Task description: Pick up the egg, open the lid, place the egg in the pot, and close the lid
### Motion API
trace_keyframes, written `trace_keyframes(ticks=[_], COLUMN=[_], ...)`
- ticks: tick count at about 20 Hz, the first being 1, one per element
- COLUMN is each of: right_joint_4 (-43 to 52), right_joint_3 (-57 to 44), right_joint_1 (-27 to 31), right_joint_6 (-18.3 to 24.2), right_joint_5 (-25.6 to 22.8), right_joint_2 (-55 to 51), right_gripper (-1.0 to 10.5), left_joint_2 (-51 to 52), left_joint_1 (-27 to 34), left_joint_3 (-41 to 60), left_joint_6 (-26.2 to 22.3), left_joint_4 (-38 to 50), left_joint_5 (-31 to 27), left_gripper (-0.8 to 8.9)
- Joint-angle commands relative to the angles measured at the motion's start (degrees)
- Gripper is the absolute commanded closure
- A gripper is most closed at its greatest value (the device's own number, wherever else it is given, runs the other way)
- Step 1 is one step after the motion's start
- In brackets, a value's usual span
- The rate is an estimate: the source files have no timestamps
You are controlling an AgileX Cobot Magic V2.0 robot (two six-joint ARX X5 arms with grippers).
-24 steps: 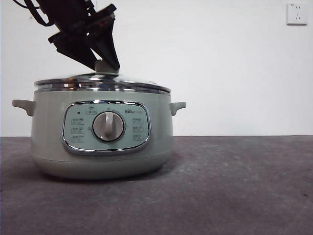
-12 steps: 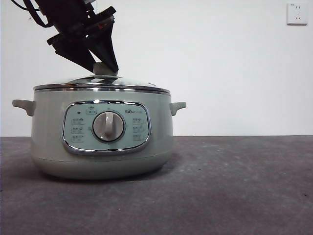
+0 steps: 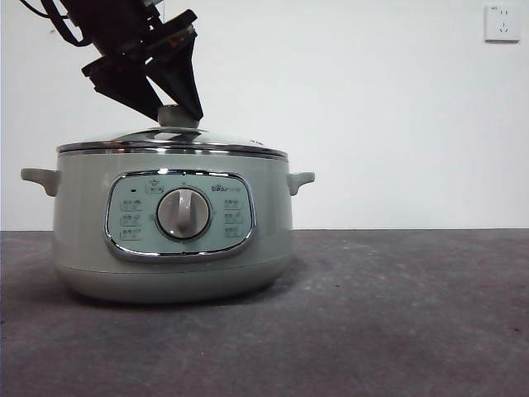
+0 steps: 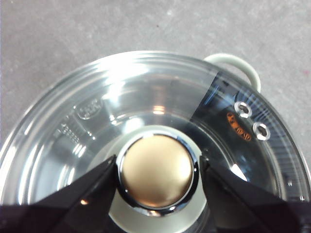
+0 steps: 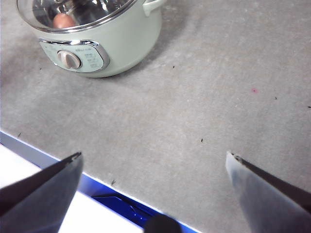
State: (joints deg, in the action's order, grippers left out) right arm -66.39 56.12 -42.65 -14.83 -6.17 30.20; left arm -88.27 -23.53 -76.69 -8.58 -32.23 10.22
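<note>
Glass lid (image 3: 172, 141) sits flat on the pot (image 3: 172, 223), its chrome rim level all the way round in my front view. My left gripper (image 3: 180, 116) comes down from the upper left of that view and is at the knob (image 3: 178, 117). On the left wrist feed I see its two black jaws set either side of the knob (image 4: 156, 171), one on each flank, right up against the chrome ring around its top; whether they press it or merely touch it I cannot tell. They stand narrow, about the knob's width apart.

On the right wrist feed the egg (image 5: 63, 20) shows reddish-brown through the lid (image 5: 77, 12), lying inside the pot (image 5: 104, 41) near the wall above the control panel. My right gripper (image 5: 154, 167) hangs well away from the pot over the grey table (image 5: 204, 87), near its front edge, jaws spread wide with nothing between them.

Out front, the pot stands on the table (image 3: 397, 314) with its dial (image 3: 183, 213) facing me, and a wall socket (image 3: 502, 22) shows at the top right.
</note>
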Motion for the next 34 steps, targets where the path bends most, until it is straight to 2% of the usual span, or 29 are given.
trace_keyframes(ticks=[1,7,12,14,17,19,23,28,29,30,32,33,34], right_joint_4=[0.4,0.4,0.4,0.4,0.4,0.4,0.4,0.3,0.3,0.1,-0.1,-0.1,-0.1], right_joint_3=[-0.6,-0.6,-0.6,-0.6,-0.6,-0.6,-0.6,-0.6,-0.6,-0.6,-0.6,-0.6,-0.6], right_joint_1=[-0.1,-0.1,-0.1,-0.1,-0.1,-0.1,-0.1,-0.1,-0.1,-0.1,-0.1,-0.1,-0.1], right_joint_6=[-0.6,-0.6,-0.6,-0.5,-0.4,-0.4,-0.4,-0.5,-0.6,-0.6,-0.5,-0.4,-0.3], right_joint_5=[-0.3,-0.3,-0.3,-0.2,-0.2,-0.2,-0.2,-0.2,-0.2,-0.2,-0.2,-0.2,-0.2], right_joint_2=[-0.1,-0.1,-0.1,-0.1,-0.1,-0.1,-0.1,-0.1,-0.1,-0.1,-0.1,-0.1,-0.1], right_gripper=[4.5,4.5,4.5,4.5,4.5,4.5,4.5,4.5,4.8,5.9,8.9,9.7,9.6], left_joint_2=[0.5,5.0,13.1,17.2,23.5,27.1,32.2,34.2,34.2,34.1,34.1,34.1,34.2], left_joint_1=[0.0,0.0,0.0,0.0,0.0,0.0,0.0,0.0,0.0,0.0,0.0,0.0,0.0], left_joint_3=[-0.5,-0.7,-0.7,-0.7,-0.7,-0.7,-0.7,-0.7,-0.7,-0.7,-0.7,-0.7,-0.7], left_joint_6=[-0.4,-0.4,0.8,0.9,2.6,3.0,3.0,3.7,3.8,3.9,3.9,3.9,3.9], left_joint_4=[0.1,-0.4,-11.0,-17.0,-26.1,-30.6,-35.8,-36.4,-36.5,-36.8,-37.2,-37.2,-37.2], left_joint_5=[0.4,0.5,0.8,2.7,10.0,12.9,14.0,14.0,14.0,14.0,14.0,14.0,14.0], left_gripper=[5.28,5.28,5.3,5.3,5.3,5.3,5.3,5.33,5.35,5.51,7.61,8.27,8.2])
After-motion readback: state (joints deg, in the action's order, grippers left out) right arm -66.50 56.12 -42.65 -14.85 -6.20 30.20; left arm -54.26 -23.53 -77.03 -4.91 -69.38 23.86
